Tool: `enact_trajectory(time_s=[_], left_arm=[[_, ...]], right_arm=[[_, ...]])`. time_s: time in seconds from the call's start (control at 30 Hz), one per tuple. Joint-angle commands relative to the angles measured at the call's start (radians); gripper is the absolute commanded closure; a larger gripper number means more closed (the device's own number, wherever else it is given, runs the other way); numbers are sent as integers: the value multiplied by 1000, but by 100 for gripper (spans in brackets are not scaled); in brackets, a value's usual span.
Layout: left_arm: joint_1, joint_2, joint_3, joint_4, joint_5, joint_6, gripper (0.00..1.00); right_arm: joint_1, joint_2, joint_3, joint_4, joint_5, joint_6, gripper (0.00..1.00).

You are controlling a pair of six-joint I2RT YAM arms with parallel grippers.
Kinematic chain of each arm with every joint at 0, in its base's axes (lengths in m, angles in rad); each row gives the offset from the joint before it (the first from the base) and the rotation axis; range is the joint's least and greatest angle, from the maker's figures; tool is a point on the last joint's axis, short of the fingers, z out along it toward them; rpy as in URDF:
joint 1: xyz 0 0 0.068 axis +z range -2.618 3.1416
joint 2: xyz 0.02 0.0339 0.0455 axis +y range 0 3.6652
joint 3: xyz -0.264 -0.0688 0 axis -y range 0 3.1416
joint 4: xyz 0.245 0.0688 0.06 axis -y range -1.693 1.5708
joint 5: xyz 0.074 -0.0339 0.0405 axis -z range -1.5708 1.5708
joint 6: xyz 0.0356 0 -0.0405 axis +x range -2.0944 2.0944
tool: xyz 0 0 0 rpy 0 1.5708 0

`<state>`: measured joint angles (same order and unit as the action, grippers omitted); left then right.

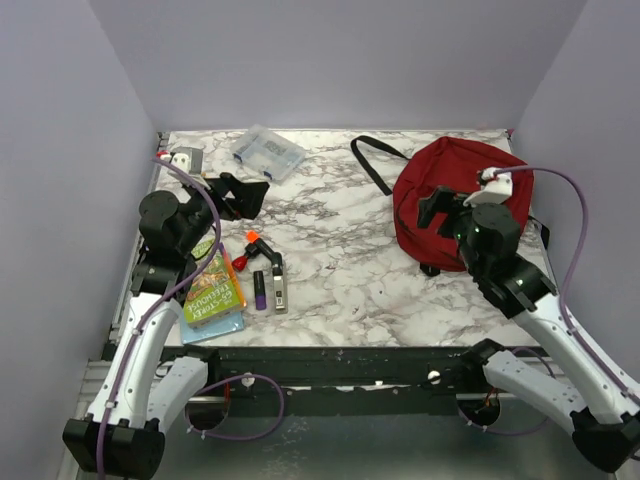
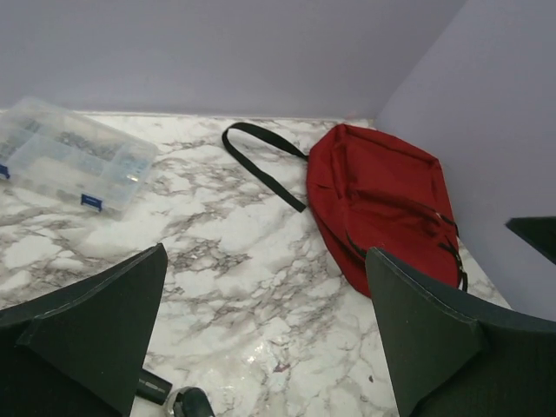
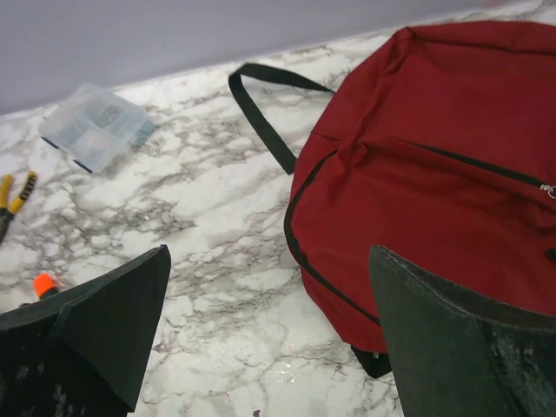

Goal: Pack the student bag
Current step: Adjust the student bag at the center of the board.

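Logging stock on white marble-pattern table [image 1: 330, 270], as I see it from the remote desk:

1. Student bag [image 1: 440, 165]: dark red soft fabric backpack, black straps, black zip. Lies flat at far right of table, close to right wall. One long black strap [image 1: 372, 160] trails off to its left over the marble. Zip line [image 3: 469, 161] runs across the top face and looks closed; a small silver pull shows at the right end in my right wrist view.
2. Right gripper [image 1: 443, 208]: over the bag's near-left part, jaws wide apart, nothing between them. Can't tell from overhead if it touches the cloth; wrist view suggests clearance.
3. Left gripper [image 1: 245, 195]: left side of table, jaws wide apart, empty, pointing twd bag from well apart.
4. Clear plastic compartment box [image 1: 267, 152]: far left-centre.
5. Colourful flat book [image 1: 212, 290], orange-tipped hammer [image 1: 255, 242], small purple stick [image 1: 259, 290], silver-grey oblong item [image 1: 278, 285]: near left, grouped.

Handling est., bag: looks slack and prob. light, so I expect it to sag, bunch and slide on the smooth marble if tugged one-handed. Nothing fragile about it. Best holds, imo: pinch a fold of cloth beside the zip w/ one arm to anchor, take the zip pull w/ the other. Strap is an easy grab but would only drag the bag.
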<state>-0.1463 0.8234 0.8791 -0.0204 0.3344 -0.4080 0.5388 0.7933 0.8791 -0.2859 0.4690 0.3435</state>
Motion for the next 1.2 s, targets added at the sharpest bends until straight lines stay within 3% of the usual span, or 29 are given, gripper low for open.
enact_trajectory(time_s=[0.0,0.13,0.27,0.63,0.93,1.07,1.17], left_arm=[[-29,53,29,23,119,-39,2],[-54,81,35,22,137,-48,2],[-77,107,43,22,148,-56,2],[-107,198,68,-22,211,-125,2],[-113,387,82,-28,345,-310,13],[-117,497,81,-19,412,-405,16],[-127,559,49,16,435,-471,16]], right_arm=[[4,119,31,-36,54,39,0],[1,321,89,-77,156,77,0],[-26,469,123,-43,164,86,0],[-257,767,224,-32,-68,158,1],[-257,706,28,1,-396,186,18],[-231,654,-119,126,-638,275,22],[-138,639,-164,223,-747,354,22]])
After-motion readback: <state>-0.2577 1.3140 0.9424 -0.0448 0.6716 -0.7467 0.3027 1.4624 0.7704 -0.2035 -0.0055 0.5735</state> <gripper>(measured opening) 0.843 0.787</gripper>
